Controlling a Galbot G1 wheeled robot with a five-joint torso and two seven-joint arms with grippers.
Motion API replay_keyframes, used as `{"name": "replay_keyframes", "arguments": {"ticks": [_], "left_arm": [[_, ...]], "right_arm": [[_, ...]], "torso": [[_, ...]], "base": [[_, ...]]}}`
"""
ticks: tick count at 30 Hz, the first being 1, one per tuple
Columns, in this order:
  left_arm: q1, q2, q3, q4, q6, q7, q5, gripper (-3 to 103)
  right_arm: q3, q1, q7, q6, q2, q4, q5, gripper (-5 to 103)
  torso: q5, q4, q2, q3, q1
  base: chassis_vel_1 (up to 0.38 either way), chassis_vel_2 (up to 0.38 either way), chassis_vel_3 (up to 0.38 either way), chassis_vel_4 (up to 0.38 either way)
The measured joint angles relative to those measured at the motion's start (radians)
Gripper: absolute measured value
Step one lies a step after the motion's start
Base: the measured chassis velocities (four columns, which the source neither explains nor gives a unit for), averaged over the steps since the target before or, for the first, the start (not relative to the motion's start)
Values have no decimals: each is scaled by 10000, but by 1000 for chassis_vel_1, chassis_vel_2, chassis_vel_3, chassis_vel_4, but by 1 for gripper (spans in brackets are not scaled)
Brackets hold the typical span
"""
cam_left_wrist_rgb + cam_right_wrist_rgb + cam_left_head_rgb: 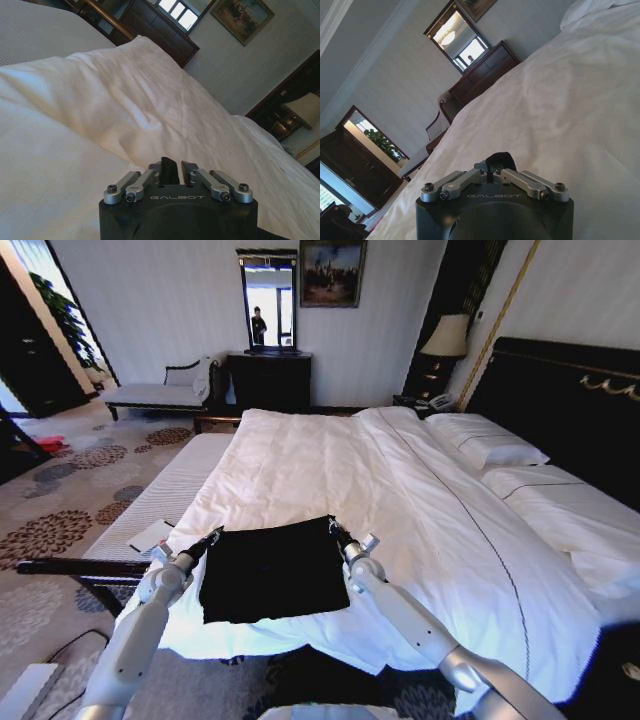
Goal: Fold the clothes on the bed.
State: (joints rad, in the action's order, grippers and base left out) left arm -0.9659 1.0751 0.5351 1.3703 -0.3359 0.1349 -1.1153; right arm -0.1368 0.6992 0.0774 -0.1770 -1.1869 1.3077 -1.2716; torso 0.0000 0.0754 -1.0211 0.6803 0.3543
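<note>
Hotel-style bedroom. The bed (420, 490) fills the centre and right of the head view, white duvet smooth with soft creases, pillows (490, 448) stacked at right against a dark headboard (570, 400) with gold trim.

The black T-shirt (272, 570) lies flat in the lower centre of the frame, near the foot edge of the duvet (lettering not visible).

Left gripper (212, 537) sits at the shirt's upper-left corner, fingers closing on a pinch of black cloth, as the left wrist view confirms (170, 170). Right gripper (335, 528) is at the upper-right corner, clamped on dark fabric (500, 162).

Upper centre: dark dresser (268, 380) under a mirror (268, 302); framed painting (332, 272) beside it. Pale chaise bench (160, 392) upper left, lamp (447, 337) upper right. Patterned carpet (60, 510) at left.
</note>
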Motion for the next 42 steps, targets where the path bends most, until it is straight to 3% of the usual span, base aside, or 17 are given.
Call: {"name": "replay_keyframes", "arguments": {"ticks": [1,3,5,7,18,25,36,42], "left_arm": [[2,12,-1,-8,0,4,6,15],[3,16,-1,-15,0,8,9,15],[4,23,6,-53,5,40,16,4],[21,23,44,-74,25,63,15,1],[607,-104,256,-318,70,53,-397,0],[1320,-215,47,-831,267,163,-532,0],[1292,-479,207,-480,547,534,-1195,0],[1167,-486,289,-410,620,591,-1194,0]], "right_arm": [[0,0,-9,-4,3,-8,8,1],[0,0,-16,-6,5,-17,12,1],[2,-8,-29,-19,6,-34,19,1],[19,-30,-34,-36,2,-35,20,1],[318,-331,-88,-293,-30,41,-226,1],[416,-574,-867,-647,-207,-172,-637,1],[410,-966,-2036,-1180,-520,-446,-1120,1],[386,-923,-2154,-1217,-542,-598,-1019,1]], "torso": [[0,1,0,0,0],[0,1,0,0,0],[0,1,0,0,0],[0,0,0,0,0],[-1,2,0,0,0],[-1,4,1,1,1],[0,1,0,0,1],[-1,1,0,0,1]], "base": [[0,0,0,0],[0,0,0,0],[0,0,0,0],[0,0,0,0],[0,0,0,0],[0,0,0,0],[0,0,0,0],[0,0,0,0]]}}
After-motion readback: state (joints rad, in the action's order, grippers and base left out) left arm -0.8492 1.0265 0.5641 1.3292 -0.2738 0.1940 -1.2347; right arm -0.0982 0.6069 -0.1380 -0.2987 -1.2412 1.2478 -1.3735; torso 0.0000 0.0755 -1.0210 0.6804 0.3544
